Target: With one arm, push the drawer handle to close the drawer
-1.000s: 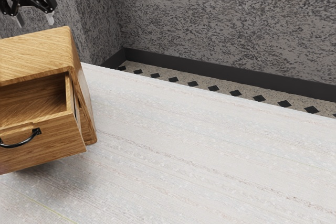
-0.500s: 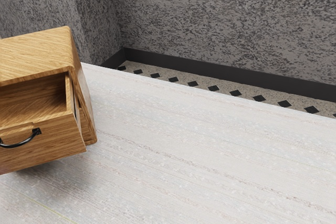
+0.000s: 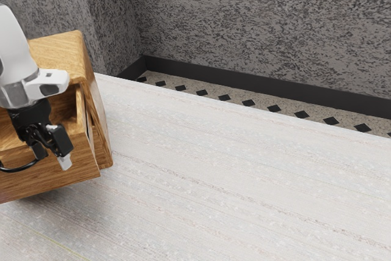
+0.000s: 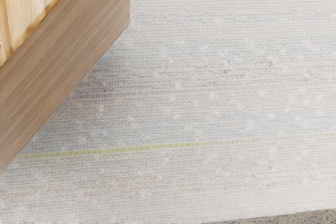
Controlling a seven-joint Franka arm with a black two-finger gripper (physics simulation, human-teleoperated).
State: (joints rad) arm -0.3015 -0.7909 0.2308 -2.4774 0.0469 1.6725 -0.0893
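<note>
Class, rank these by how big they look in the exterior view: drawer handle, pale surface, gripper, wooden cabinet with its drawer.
1. Pale surface
2. Wooden cabinet with its drawer
3. Gripper
4. Drawer handle, thin and partly visible

Counts: cabinet (image 3: 62,46), one. Drawer (image 3: 64,177), one. Drawer handle (image 3: 21,168), one. Arm (image 3: 14,47), one. Gripper (image 3: 52,158), one; fingers on it, two. Desk (image 3: 214,181), one; yellow stripe (image 4: 94,151) across its surface, one. Dark baseboard strip (image 3: 244,80) along back wall (image 3: 263,16), one. Black floor diamonds (image 3: 274,109), ten whole or nearly so, plus one cut by exterior view's right edge.
</note>
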